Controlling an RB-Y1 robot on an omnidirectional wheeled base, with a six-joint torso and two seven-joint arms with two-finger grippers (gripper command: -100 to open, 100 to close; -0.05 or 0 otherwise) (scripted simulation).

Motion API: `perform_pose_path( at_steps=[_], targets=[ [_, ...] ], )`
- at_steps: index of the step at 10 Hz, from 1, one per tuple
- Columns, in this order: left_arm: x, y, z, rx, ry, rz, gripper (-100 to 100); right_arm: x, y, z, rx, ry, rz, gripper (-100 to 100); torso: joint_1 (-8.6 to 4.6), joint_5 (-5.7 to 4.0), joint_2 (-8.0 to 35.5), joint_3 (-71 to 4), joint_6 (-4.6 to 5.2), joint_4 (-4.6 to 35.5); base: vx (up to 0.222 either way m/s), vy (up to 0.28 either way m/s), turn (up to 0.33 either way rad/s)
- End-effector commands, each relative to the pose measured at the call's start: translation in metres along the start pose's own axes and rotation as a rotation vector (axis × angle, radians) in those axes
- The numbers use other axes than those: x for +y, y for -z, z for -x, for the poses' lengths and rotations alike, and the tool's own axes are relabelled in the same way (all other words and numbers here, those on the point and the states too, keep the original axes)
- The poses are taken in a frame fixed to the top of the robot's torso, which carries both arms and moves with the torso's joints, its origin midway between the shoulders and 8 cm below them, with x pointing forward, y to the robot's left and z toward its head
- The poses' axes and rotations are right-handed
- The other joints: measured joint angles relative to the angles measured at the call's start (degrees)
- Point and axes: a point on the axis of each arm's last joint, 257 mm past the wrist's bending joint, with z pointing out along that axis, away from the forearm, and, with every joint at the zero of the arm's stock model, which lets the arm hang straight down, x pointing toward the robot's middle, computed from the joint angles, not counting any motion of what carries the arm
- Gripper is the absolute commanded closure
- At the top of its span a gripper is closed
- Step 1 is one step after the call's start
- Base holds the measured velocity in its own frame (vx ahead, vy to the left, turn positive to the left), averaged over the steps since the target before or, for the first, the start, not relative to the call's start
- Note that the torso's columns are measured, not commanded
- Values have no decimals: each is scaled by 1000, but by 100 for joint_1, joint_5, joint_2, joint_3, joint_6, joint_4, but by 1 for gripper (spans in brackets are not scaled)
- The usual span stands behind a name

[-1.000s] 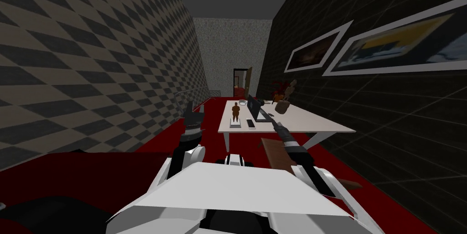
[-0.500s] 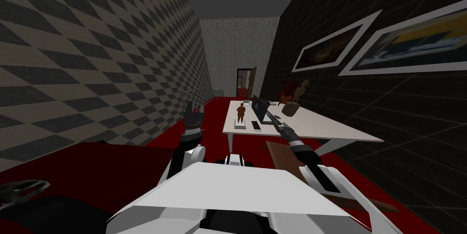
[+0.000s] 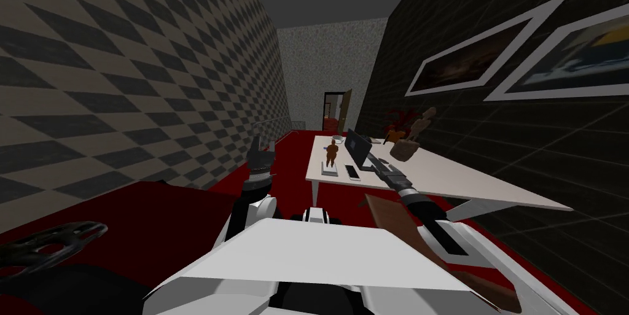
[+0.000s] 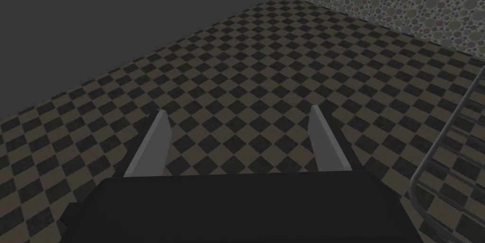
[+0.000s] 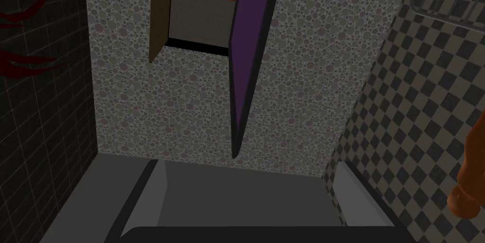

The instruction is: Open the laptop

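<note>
A dark laptop [image 3: 358, 148] stands on the white table [image 3: 442, 179] with its lid raised about upright. In the right wrist view the lid [image 5: 248, 55] shows edge-on, purple-faced, coming down from the top of the picture. My right gripper [image 5: 251, 197] is open, its fingers [image 5: 151, 193] spread up near the lid's top edge, short of the lid and holding nothing. The head view shows this gripper [image 3: 376, 164] at the laptop's near edge. My left gripper [image 3: 261, 148] is raised beside the checkered wall, open and empty [image 4: 238, 110].
On the table near the laptop are a brown figurine [image 3: 332, 155], a flat phone-like slab [image 3: 352, 172], a bowl [image 3: 336, 139] and a wooden mannequin [image 3: 418, 127] by a red plant. A brown chair [image 3: 399, 219] sits under my right arm. An open door [image 3: 335, 108] is at the far end.
The whole head view has shifted: I have moved nearer the table, which now stretches further right. My right gripper stays at the laptop. The left arm holds its pose.
</note>
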Motion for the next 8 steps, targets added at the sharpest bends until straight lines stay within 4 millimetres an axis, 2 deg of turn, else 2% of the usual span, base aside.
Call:
perform_pose_path(
  at_steps=[1,8],
  targets=[
    [0,0,0,0,0,0,0,-29,-3,-5,45,191,-27,-100,2,0,0,0,1,0,25,49,98],
    [0,0,0,0,0,0,0,-102,-11,5,128,636,-88,-100,6,2,0,0,1,0,23,46,104]
  ],
)
